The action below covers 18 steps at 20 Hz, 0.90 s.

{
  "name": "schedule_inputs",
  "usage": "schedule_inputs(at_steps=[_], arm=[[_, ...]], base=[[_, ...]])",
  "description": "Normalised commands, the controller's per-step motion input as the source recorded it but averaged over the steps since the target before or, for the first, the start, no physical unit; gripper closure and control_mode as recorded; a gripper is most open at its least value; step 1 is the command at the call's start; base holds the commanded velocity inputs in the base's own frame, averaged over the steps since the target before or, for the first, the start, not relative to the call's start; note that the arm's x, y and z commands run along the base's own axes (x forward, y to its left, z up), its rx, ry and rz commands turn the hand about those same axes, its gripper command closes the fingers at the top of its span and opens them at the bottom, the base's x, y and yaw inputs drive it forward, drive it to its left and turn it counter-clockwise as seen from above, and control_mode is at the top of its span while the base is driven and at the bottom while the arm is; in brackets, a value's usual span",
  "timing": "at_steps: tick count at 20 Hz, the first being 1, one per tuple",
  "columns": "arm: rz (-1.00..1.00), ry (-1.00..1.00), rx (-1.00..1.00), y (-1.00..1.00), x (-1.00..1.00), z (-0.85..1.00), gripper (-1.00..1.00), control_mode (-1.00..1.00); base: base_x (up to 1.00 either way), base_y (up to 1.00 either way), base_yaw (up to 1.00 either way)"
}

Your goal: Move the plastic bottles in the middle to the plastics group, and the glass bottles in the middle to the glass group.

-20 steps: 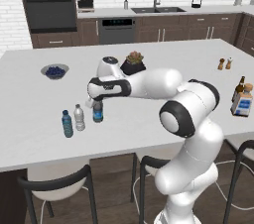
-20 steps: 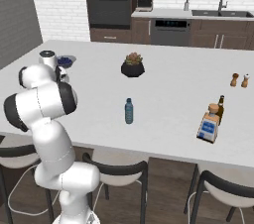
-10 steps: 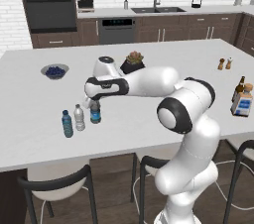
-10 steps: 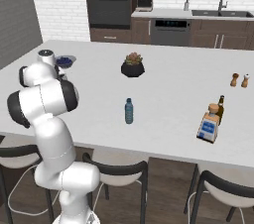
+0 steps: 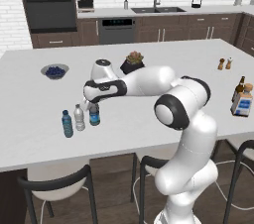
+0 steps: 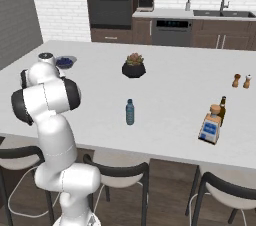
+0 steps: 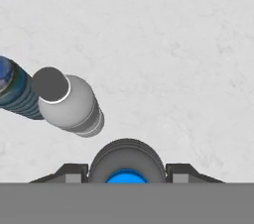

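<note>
Three water bottles now stand close together at the counter's [image 5: 149, 134] left end in the left base view. The held bottle [image 5: 95, 115] has been brought leftward over the last second and sits just beside the grey-capped bottle [image 5: 79, 117], with the blue bottle [image 5: 66, 124] beyond it. The gripper [image 5: 92, 104] is seen directly above the held bottle; delivery to the plastics group is judged nearly done, with release pending. A bowl [image 5: 54, 72], a plant [image 5: 134, 60] and shakers [image 5: 224, 63] are noted on the white counter, with dark cabinets and an oven behind. In the right base view, one lone bottle [image 6: 130, 112] is left mid-counter and is judged next to be moved. The square bottle [image 6: 210, 126] is seen just beside the brown bottle [image 6: 222, 110]. In the hand view, the gripper [image 7: 126, 172] is closed narrowly around the held bottle [image 7: 126, 158], its fingers against both sides; the grey-capped bottle [image 7: 69, 101] and blue bottle [image 7: 15, 89] lie close by.
</note>
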Motion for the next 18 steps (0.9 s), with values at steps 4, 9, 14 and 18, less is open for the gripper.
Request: schedule_inputs(at_steps=[4, 9, 14, 18], arm=[[0.0, 0.0, -0.01, 0.0, 0.0, -0.14, 1.0, -1.0], [0.0, 0.0, -0.01, 0.0, 0.0, -0.16, 1.0, -1.0], [0.0, 0.0, -0.04, 0.02, 0.15, 0.01, 1.0, -1.0], [0.0, 0.0, -0.04, 0.08, 0.45, 0.01, 1.0, -1.0]], base=[[0.0, 0.0, 0.0], [0.0, 0.0, 0.0], [0.0, 0.0, 0.0], [0.0, 0.0, 0.0]])
